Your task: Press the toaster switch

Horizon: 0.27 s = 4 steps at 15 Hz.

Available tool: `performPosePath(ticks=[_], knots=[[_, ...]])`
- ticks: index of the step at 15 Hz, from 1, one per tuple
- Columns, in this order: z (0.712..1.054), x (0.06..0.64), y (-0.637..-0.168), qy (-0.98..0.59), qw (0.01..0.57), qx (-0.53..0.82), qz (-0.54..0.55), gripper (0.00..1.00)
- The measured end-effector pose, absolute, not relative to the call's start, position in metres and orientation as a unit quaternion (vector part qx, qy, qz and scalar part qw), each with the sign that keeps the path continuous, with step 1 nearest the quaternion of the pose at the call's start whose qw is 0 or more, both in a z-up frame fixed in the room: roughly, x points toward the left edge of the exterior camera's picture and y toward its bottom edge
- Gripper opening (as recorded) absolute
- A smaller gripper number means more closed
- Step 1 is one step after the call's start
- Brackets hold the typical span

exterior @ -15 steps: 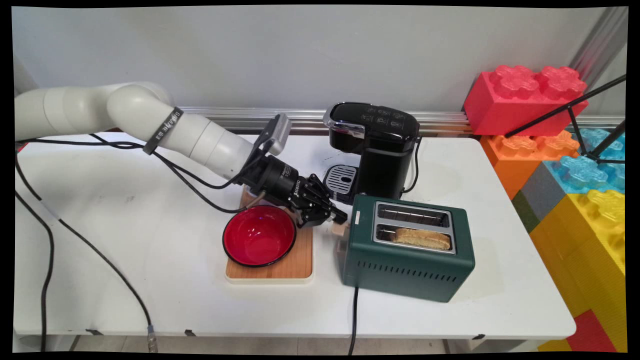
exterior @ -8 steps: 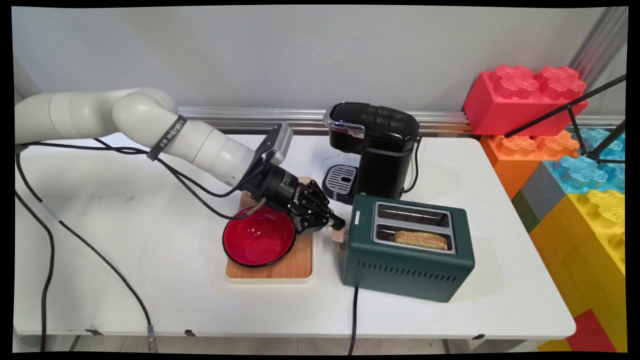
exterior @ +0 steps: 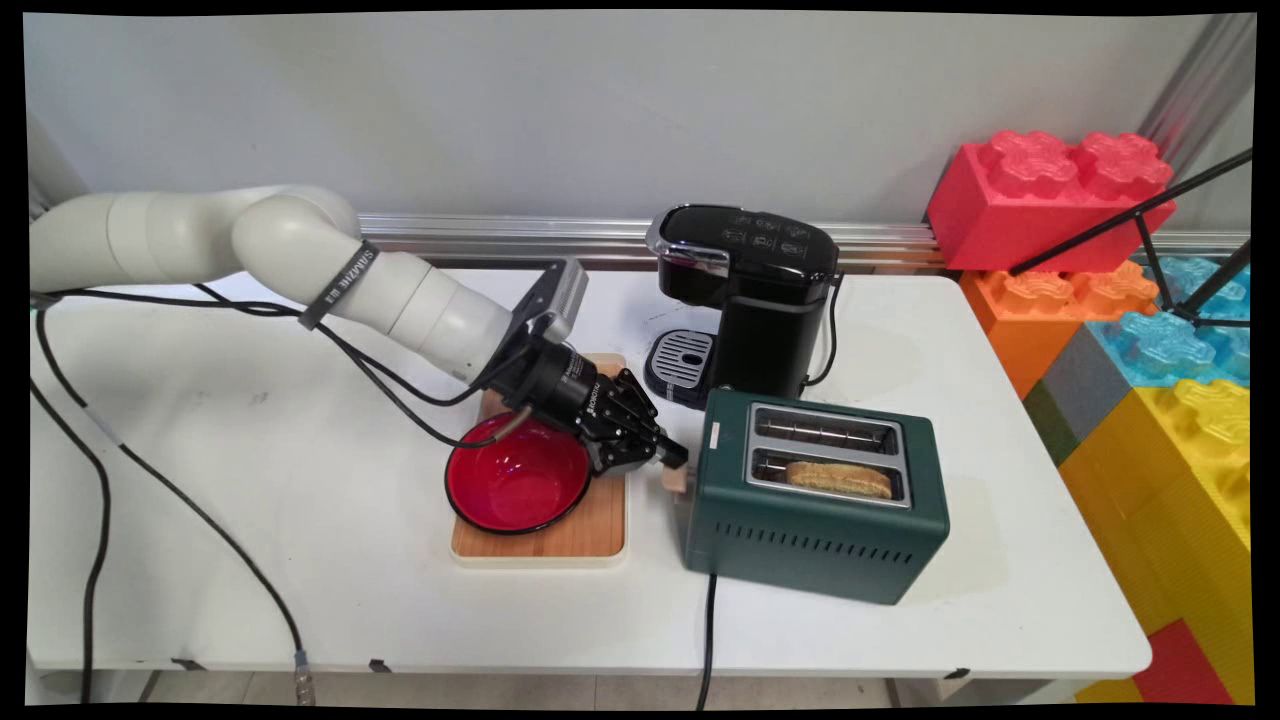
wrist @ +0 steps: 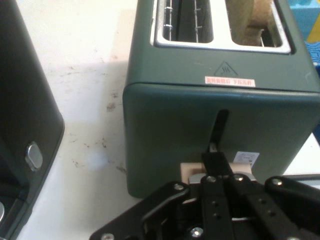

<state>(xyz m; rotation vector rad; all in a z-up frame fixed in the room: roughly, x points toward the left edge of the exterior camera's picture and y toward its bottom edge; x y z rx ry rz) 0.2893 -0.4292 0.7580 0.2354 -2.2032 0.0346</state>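
Toaster: green toaster [exterior: 815, 495] is standing on the white table [exterior: 250, 500] at centre right, its end wall with the lever slot facing left toward the arm.
Lever: beige lever [exterior: 676, 478] is sitting low in the slot on that left end wall; in the hand view the lever [wrist: 192, 171] is showing just beyond the fingertips, near the bottom of the slot.
Gripper: black gripper [exterior: 668, 455] is reaching in from the left and angling downward, its tips resting on top of the lever, which suits a downward push better than a pinch.
Fingers: fingers [wrist: 216, 162] are appearing pressed together into one narrow tip against the lever, and nothing is being pinched between them.
Bread: slice of bread [exterior: 838, 479] is sitting deep in the near slot, only its top edge showing; the far slot is standing empty.
Bowl: red bowl [exterior: 517, 483] is resting on a wooden board [exterior: 590, 525] directly under the wrist, so the arm is passing just over its far rim.
Coffee machine: black coffee machine [exterior: 745, 300] is standing just beyond the toaster, close to the gripper's far side and limiting room there.
Cord: black cord [exterior: 708, 630] is running from the toaster's near wall off the table edge.
Blocks: large coloured blocks [exterior: 1130, 300] are stacked off the table's right end, well apart from the gripper.
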Motion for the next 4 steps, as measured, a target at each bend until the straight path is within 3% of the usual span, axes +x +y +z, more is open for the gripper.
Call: performPosePath(ticks=[4], knots=[[0.7559, 0.2900, -0.4300, -0.891, 0.444, 0.092, 0.014, 0.00]])
